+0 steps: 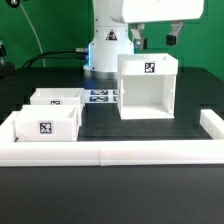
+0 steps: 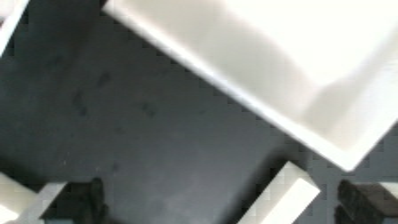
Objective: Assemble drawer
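Note:
The tall white open-fronted box housing (image 1: pixel 148 88) stands on the black table at the exterior view's right, with a square tag on its top front edge. Two small white open-top trays, one (image 1: pixel 57 98) behind the other (image 1: pixel 47 122), sit at the exterior view's left, each with a tag. My gripper (image 1: pixel 153 38) hangs over the table near the housing, higher than its top, open and empty. In the wrist view the housing (image 2: pixel 267 60) is a blurred white slab across the black table, and the gripper (image 2: pixel 210 205) shows dark fingers (image 2: pixel 365 198) wide apart.
The marker board (image 1: pixel 100 97) lies flat between the trays and the housing, in front of the robot base (image 1: pixel 108 50). Low white rails run along the table's front (image 1: pixel 110 152) and at the exterior view's right (image 1: pixel 212 125). A blurred white edge (image 2: pixel 302 192) shows between the fingers.

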